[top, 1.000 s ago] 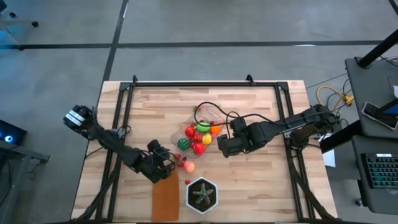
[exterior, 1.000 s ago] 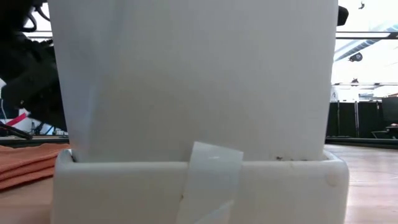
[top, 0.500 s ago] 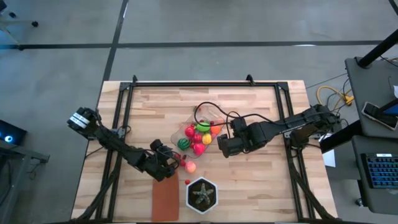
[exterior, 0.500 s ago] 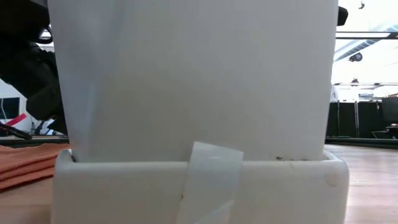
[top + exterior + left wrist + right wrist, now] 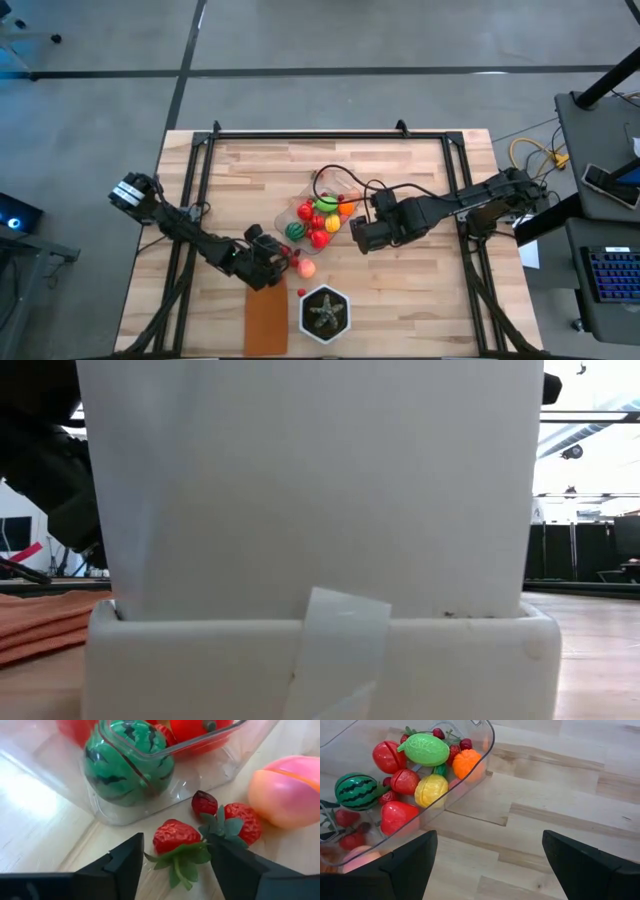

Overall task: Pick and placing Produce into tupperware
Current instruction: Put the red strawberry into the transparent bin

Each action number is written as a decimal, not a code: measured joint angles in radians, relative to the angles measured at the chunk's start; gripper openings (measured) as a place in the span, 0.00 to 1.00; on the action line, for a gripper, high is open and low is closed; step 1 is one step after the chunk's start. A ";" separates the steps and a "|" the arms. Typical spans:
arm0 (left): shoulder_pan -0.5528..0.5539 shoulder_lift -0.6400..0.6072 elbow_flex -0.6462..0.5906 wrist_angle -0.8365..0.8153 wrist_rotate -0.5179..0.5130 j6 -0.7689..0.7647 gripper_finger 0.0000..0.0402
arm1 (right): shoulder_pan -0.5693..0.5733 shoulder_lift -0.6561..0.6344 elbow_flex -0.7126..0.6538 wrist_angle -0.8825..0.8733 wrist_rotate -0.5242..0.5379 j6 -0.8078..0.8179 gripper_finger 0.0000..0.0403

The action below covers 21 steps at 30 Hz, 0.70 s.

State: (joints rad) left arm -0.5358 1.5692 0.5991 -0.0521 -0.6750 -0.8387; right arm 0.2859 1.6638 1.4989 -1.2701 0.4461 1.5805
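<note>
The left gripper (image 5: 172, 857) sits low on the bench (image 5: 420, 290) just beside the tupperware (image 5: 318, 220), its jaws partly open on either side of a toy strawberry (image 5: 175, 836) without yet pinching it. A second strawberry (image 5: 241, 822) and a pink peach (image 5: 287, 787) lie close by on the wood. The right gripper (image 5: 487, 857) waits beside the container's other side, jaws wide and empty. Inside lie a watermelon (image 5: 356, 791), a green lemon (image 5: 425, 749) and red pieces.

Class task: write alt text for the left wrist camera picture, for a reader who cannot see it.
Two dark fingers of the left claw flank a toy strawberry lying on the wooden table. Beside it lie another strawberry and a peach; behind stands a clear container holding a toy watermelon.
</note>
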 joint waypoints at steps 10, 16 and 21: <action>0.026 0.000 -0.024 0.066 0.045 0.070 0.38 | 0.000 0.000 -0.013 0.002 0.000 0.009 0.87; 0.039 -0.001 -0.024 0.072 0.064 0.090 0.34 | 0.000 0.000 -0.015 0.004 0.000 0.009 0.87; 0.039 -0.013 -0.022 0.067 0.098 0.096 0.33 | 0.000 0.000 -0.015 0.003 0.000 0.008 0.87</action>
State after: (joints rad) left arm -0.4965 1.5564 0.5767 0.0147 -0.5770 -0.7432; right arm 0.2859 1.6642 1.4841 -1.2667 0.4458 1.5887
